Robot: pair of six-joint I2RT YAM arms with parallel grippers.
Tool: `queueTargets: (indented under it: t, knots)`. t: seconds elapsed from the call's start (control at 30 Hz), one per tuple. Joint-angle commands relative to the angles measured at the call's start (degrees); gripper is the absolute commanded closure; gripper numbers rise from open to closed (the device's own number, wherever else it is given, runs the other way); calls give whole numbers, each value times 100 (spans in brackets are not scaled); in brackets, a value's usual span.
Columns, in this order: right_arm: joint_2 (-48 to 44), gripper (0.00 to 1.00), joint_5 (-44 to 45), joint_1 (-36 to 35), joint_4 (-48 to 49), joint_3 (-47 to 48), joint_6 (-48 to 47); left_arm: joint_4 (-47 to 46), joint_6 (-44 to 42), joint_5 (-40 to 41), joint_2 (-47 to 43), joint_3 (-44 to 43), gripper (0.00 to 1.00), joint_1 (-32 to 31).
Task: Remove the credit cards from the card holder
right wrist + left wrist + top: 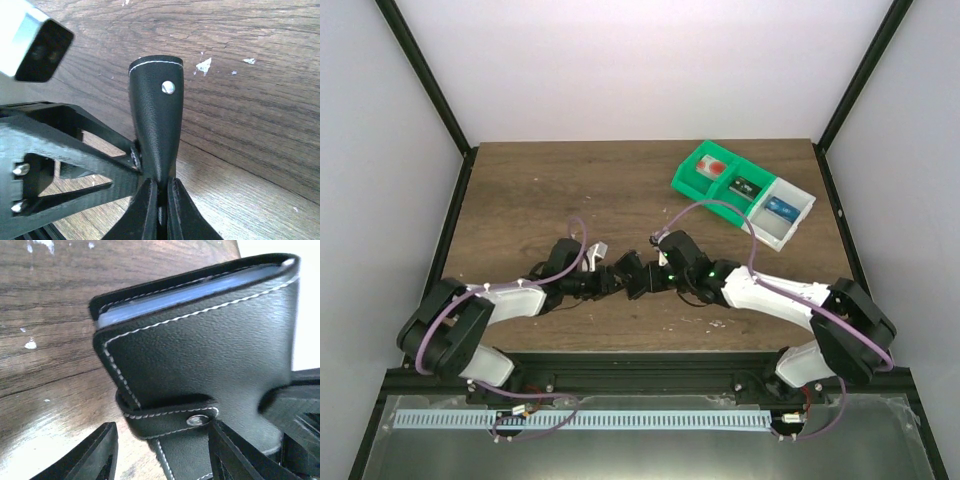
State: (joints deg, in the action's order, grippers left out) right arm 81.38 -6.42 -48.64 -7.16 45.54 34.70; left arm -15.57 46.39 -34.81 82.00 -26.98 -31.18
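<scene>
Card holder (pixel 210 355) is grained black leather with white stitching.

Lab test booth: white walls (pixel 620 60), black frame (pixel 417 60), wooden table (pixel 540 190)

Open wood runs across the far left and centre of the table (pixel 530 190), leaving room there for either arm. The green and white trays (pixel 730 178) fill the far right corner, just beside the right frame post (pixel 833 215). Just front of centre, the left arm (pixel 510 298) and right arm (pixel 770 290) meet mid-table and bar that lane. There the right gripper (pixel 159 200) pinches the tab of the card holder (pixel 210 355). The left gripper (pixel 162 426) straddles its lower edge with jaws parted, with a gap beside one finger.
</scene>
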Motion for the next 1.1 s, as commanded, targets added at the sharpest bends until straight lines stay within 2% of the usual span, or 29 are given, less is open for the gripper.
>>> queueTargets:
  t: [0.0,0.2,0.5,0.7,0.87,1.07]
  knots:
    - [-174,100,-103,-88,421,-108,18,-483,41,-215,413,-13,48,-28]
    - [-91,99,-211,-108,546,-244,-13,-573,17,-261,728,-71,48,-26]
    - [-40,100,-20,-128,476,-342,-31,-724,282,-378,459,-69,48,-98]
    - [-17,99,-102,-127,471,-292,0,-1065,402,-544,589,-8,49,-98]
    - [-141,100,-209,-128,533,-326,-10,-667,157,-218,802,-169,53,-98]
    - [-208,99,-393,-128,675,-434,-63,-419,-1,-32,929,-224,63,-105]
